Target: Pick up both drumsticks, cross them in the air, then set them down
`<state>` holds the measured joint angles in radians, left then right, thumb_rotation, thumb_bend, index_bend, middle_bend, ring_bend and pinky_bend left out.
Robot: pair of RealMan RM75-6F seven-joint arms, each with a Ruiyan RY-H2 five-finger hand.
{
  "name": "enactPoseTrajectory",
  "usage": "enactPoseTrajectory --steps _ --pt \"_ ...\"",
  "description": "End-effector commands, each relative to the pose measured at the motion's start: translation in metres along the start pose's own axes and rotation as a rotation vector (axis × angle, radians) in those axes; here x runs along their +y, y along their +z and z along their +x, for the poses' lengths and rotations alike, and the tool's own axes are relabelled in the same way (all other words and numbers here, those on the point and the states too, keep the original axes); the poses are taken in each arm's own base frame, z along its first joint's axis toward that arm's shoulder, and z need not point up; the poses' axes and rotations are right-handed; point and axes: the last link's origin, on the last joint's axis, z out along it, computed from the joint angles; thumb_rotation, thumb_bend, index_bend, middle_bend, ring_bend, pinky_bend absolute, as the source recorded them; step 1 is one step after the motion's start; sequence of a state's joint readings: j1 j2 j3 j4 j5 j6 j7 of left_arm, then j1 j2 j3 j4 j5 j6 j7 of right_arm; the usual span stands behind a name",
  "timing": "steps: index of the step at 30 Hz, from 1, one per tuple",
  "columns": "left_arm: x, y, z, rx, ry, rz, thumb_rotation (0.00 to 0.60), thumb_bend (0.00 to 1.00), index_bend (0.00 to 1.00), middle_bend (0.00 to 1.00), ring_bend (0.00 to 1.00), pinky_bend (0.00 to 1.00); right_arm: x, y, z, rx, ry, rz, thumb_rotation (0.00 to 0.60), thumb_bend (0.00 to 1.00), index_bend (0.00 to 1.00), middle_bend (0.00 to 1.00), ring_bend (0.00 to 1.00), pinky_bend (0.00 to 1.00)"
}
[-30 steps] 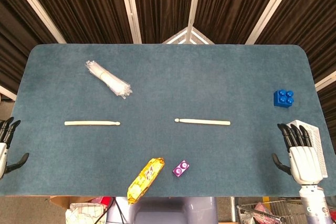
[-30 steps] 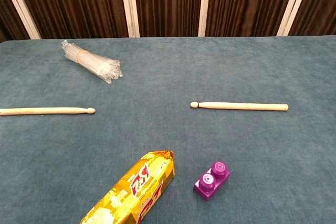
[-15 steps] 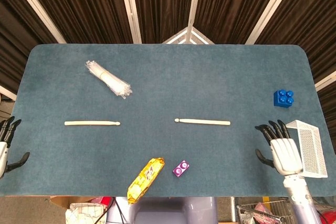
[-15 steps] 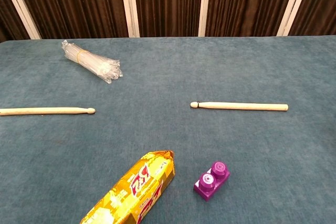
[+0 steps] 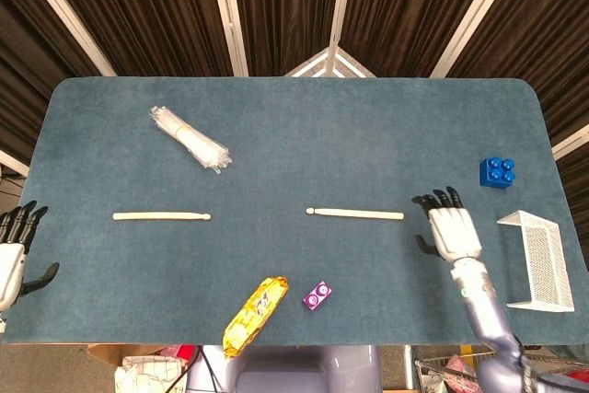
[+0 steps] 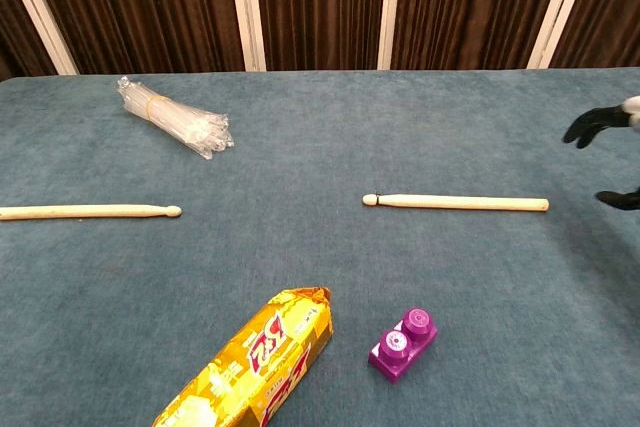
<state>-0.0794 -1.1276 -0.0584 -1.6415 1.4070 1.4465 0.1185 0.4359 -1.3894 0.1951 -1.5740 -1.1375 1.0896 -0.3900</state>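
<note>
Two pale wooden drumsticks lie flat on the blue table (image 5: 368, 126). The left drumstick (image 5: 161, 217) (image 6: 88, 212) rests at the left side, tip pointing right. The right drumstick (image 5: 355, 214) (image 6: 456, 202) rests near the middle, tip pointing left. My right hand (image 5: 450, 230) (image 6: 608, 152) hovers open just right of that stick's butt end, fingers spread, holding nothing. At the table's left edge my left hand (image 5: 13, 255) is open and empty, well left of the left drumstick; the chest view does not show it.
A bundle of clear straws (image 5: 189, 138) (image 6: 174, 116) lies at the back left. A yellow snack pack (image 5: 254, 315) (image 6: 250, 362) and a purple brick (image 5: 317, 296) (image 6: 403, 344) sit near the front edge. A blue brick (image 5: 497, 172) and a white wire basket (image 5: 537, 260) are at the right.
My right hand has moved left and forward from the table's right edge to just beside the right drumstick's butt end. The left hand has barely shifted. Both drumsticks lie still.
</note>
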Motion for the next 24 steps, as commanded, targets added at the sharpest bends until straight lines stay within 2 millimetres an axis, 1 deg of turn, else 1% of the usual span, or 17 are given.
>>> enactPoseTrajectory --steps 1,5,11,15,18,24 --pt "0.0 0.001 -0.001 -0.004 0.003 0.003 0.6 0.39 0.09 0.0 0.0 0.0 -0.021 0.022 -0.01 -0.031 -0.023 0.005 0.6 0.35 0.29 0.29 0.14 0.0" --pt "0.0 0.003 -0.003 -0.008 0.007 0.008 0.6 0.39 0.09 0.0 0.0 0.0 -0.037 0.032 -0.022 -0.055 -0.032 0.0 0.6 0.35 0.31 0.33 0.16 0.0" --pt "-0.001 0.004 -0.004 -0.013 0.011 0.013 0.6 0.39 0.09 0.0 0.0 0.0 -0.053 0.041 -0.037 -0.097 -0.032 -0.016 0.6 0.35 0.31 0.33 0.16 0.0" --pt "-0.002 0.004 -0.004 -0.012 0.011 0.015 0.6 0.39 0.09 0.0 0.0 0.0 -0.061 0.045 -0.043 -0.105 -0.056 -0.017 0.6 0.35 0.32 0.34 0.16 0.0" --pt "-0.002 0.004 -0.004 -0.012 0.011 0.015 0.6 0.39 0.09 0.0 0.0 0.0 -0.065 0.049 -0.043 -0.102 -0.061 -0.026 0.6 0.35 0.34 0.35 0.16 0.0" --pt "-0.003 0.005 -0.004 -0.015 0.013 0.018 0.6 0.39 0.09 0.0 0.0 0.0 -0.07 0.057 -0.042 -0.093 -0.078 -0.04 0.6 0.35 0.38 0.42 0.19 0.0"
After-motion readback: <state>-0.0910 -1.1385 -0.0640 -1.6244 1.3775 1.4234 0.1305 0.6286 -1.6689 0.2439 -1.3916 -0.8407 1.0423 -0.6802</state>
